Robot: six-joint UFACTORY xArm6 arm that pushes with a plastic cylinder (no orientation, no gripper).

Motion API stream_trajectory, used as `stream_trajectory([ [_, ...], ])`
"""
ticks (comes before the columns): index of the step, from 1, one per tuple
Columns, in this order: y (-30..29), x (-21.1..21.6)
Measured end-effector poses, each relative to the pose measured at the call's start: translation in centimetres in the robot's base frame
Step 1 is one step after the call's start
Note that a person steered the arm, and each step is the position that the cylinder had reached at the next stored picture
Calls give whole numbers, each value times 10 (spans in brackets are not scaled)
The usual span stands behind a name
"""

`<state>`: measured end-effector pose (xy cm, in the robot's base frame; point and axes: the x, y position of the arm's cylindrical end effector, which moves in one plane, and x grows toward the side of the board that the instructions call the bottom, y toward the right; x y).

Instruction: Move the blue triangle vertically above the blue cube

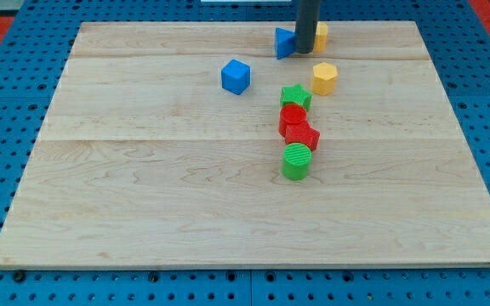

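The blue triangle (284,42) lies near the view's top, right of centre. My tip (304,52) stands right against its right side, between it and a yellow block (321,35). The blue cube (236,76) sits lower and to the left of the triangle, apart from it. The rod comes down from the view's top edge and hides part of the yellow block.
A yellow hexagon-like block (324,78) lies right of the cube. A green star (295,97), two red blocks (292,116) (302,134) and a green cylinder (296,161) form a touching column at centre. The wooden board (143,212) lies on a blue pegboard.
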<state>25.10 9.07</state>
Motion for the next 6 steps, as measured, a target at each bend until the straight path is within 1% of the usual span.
stream_trajectory([
  [2,-73,0],
  [3,-25,-20],
  [4,-34,-39],
  [5,-78,-36],
  [6,-74,-59],
])
